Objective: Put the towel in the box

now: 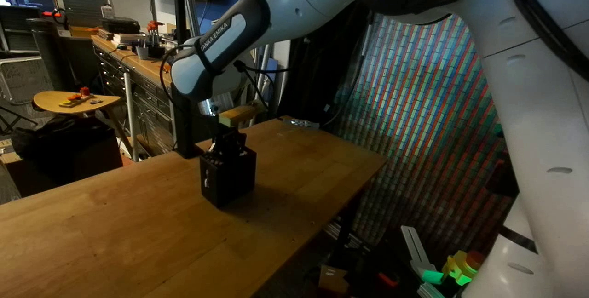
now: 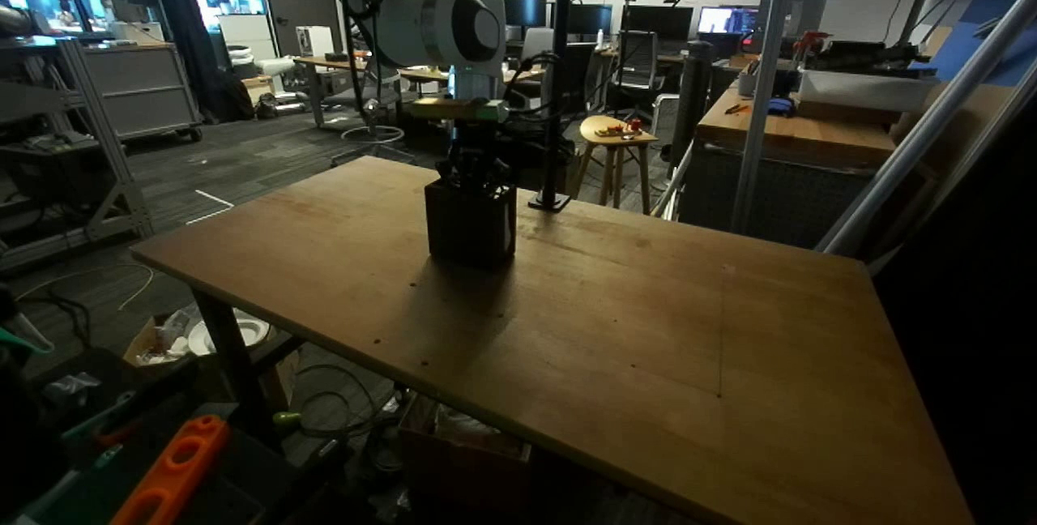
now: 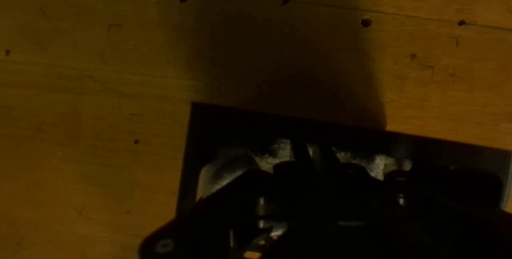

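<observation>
Gripper (image 1: 229, 144) points down into open-topped box (image 2: 470, 225), presumably so release lands inside. Wrist view dark, but pincer is open only narrowly. Probable towel (image 3: 281, 152) shows pale within box.

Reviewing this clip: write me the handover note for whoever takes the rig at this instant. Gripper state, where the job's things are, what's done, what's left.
Gripper: pointing down over the box, lower end apparently inside it; open only slightly.
Box: black, upright on the wooden table.
Towel: probably the pale material seen inside the box in the wrist view; too dim to be sure.
Done: towel seemingly in the box, if that is it.
Left: check it is released, then probably raise the gripper straight up, clear of the box.
</observation>
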Available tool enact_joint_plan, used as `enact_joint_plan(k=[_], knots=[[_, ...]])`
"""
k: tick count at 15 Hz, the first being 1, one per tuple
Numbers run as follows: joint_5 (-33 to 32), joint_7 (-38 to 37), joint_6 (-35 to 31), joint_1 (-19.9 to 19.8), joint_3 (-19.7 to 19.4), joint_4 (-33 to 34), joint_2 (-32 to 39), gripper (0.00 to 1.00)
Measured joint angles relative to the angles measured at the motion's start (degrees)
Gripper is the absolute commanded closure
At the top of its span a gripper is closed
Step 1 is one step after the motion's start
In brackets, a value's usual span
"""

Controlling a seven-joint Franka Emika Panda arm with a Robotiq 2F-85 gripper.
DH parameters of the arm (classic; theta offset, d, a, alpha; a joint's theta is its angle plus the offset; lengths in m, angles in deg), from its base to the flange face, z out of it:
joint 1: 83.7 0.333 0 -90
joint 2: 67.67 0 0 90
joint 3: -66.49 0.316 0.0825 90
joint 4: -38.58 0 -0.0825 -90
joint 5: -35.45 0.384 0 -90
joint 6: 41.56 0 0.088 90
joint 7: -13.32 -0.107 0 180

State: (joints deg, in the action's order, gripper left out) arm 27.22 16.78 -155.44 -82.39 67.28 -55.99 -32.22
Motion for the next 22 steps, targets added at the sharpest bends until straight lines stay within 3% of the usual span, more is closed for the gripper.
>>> enact_joint_plan(k=[8, 18, 22], knots=[[-0.6, -5.4, 0.9, 1.2, -0.1, -8.0, -12.0, 0.88], [-1.3, -18.6, 3.6, 1.2, -0.6, -13.6, -24.9, 0.88], [5.0, -21.1, 1.7, 1.2, -0.1, -15.6, -28.0, 0.87]])
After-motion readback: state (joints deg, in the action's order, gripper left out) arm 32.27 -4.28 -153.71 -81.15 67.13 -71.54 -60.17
